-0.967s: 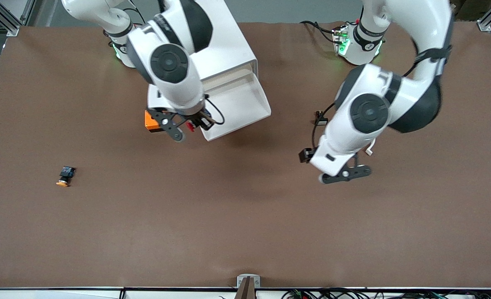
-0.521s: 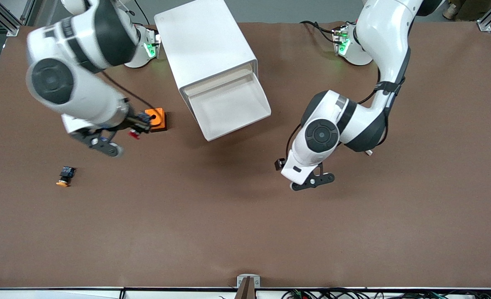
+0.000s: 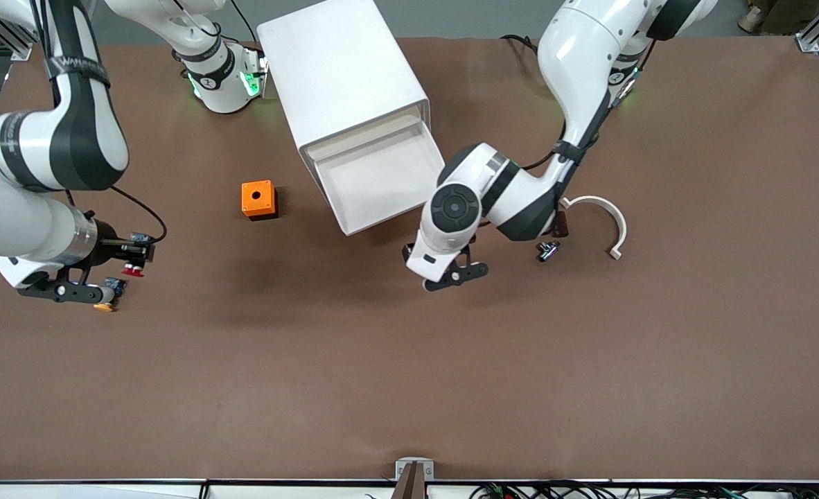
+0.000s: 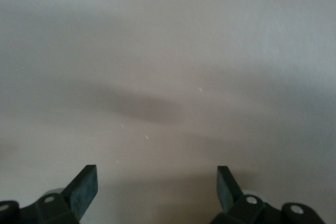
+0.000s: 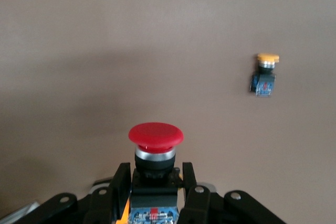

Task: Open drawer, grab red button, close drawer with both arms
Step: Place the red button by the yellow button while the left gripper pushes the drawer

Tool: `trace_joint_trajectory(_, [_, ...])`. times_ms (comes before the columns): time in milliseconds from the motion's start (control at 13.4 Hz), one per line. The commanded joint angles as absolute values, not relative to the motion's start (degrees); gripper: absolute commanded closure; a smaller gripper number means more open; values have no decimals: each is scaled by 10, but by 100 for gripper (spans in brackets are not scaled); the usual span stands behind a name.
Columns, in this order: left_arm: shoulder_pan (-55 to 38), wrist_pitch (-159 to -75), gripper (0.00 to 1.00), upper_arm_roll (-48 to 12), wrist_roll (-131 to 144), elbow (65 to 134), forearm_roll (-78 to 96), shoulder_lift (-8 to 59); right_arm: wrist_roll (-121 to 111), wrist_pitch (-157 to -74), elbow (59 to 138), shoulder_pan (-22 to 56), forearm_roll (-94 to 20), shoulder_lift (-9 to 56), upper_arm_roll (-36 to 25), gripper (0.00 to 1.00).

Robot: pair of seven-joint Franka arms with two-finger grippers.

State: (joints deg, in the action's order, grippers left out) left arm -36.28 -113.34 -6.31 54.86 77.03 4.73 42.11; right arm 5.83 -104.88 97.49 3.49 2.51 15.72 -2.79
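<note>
The red-capped button [image 5: 156, 136] is up off the table, its dark body clamped in my right gripper [image 5: 156, 179], which is shut on it. In the front view that gripper [image 3: 129, 260] and the button [image 3: 132, 269] hang over the right arm's end of the table. The drawer [image 3: 432, 186] stands pulled out of the white cabinet [image 3: 340, 76], and nothing shows inside it. My left gripper [image 3: 451, 276] hovers open over bare table beside the drawer's front corner. Its fingers [image 4: 84, 190] hold nothing.
An orange-yellow capped button [image 5: 264, 74] lies on the table just under my right gripper, partly covered [image 3: 107, 305]. An orange cube with a hole [image 3: 258, 199] sits beside the cabinet. A white curved piece [image 3: 600, 211] and a small dark part [image 3: 547, 251] lie toward the left arm's end.
My right arm has swung away from the drawer to the right arm's end of the table, carrying the red button. My left gripper has moved in toward the drawer's front, still open.
</note>
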Motion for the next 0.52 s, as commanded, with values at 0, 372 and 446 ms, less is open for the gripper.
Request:
trace_joint_trajectory(0, [-395,-1127,0,-58,561,766,67,416,-21,-1127,1018,-15,35,171,-15,100])
trace_joint_trajectory(372, [-441,-1112,0,-61,613,787,69,416,-73,-1236,1018,-64,36,260,-15,99])
trace_joint_trajectory(446, [-445,-1100,0,-64,614,790,70,414,-72,-1243,1018,-68,35,270,-15,99])
